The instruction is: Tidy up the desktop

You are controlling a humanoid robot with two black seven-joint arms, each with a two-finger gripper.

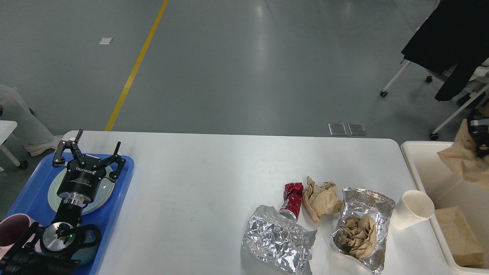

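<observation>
The white desktop carries litter at its right: a crushed red can, a crumpled brown paper, a crumpled foil sheet, a foil bag with brown paper inside, and a white paper cup. My left gripper is open and empty above the blue tray. My right gripper shows only partly at the right edge. It is shut on a brown paper bag that hangs over the cream bin.
The tray holds a pale plate, a pink mug and a teal cup. Another brown paper bag lies in the bin. Chairs with a black coat stand on the floor at the back right.
</observation>
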